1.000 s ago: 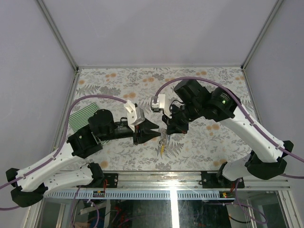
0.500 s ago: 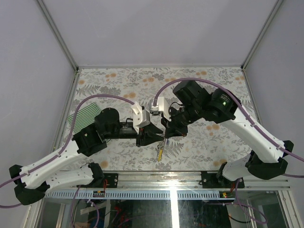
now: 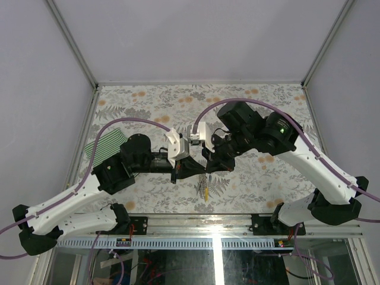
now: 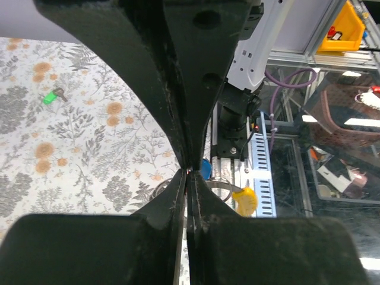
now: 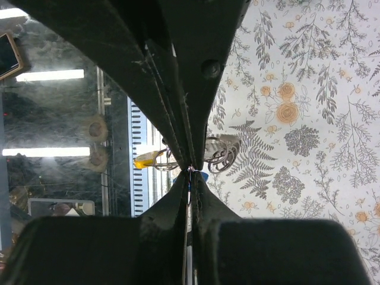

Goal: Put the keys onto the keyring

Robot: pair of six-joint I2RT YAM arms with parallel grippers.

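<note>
Left pincer (image 4: 189,173): pressed together; what it nips cannot be told.
Right pincer (image 5: 191,170): pinching the keyring (image 5: 222,152), which dangles over the desk (image 3: 255,95).
Blue key (image 4: 205,168): at the ring; whether threaded is unclear.
Green key (image 4: 53,95): on the desk, still to go.
Change: the left arm has closed in, and the tips now meet.

Left gripper (image 4: 189,172): black plastic, matt, with a dull sheen only on the finger edges.
Right gripper (image 5: 190,169): same matt black plastic. I see pale scuffs and dusty streaks on its faces.
Green key (image 4: 56,95): bright plastic head, small dull metal shank.
Blue key (image 4: 205,169): I make out only a smooth plastic head.
Keyring (image 5: 222,155): thin silvery metal, shiny.
Yellow tag (image 4: 244,200): smooth plastic, slightly glossy.
Table cover (image 3: 249,101): matt floral print. I cannot tell whether it is cloth or paper.
Striped cloth (image 3: 104,145): matt fabric.
Arm shells (image 3: 314,163): smooth white plastic.
Cables (image 3: 130,120): purple sheath, faint sheen.
</note>
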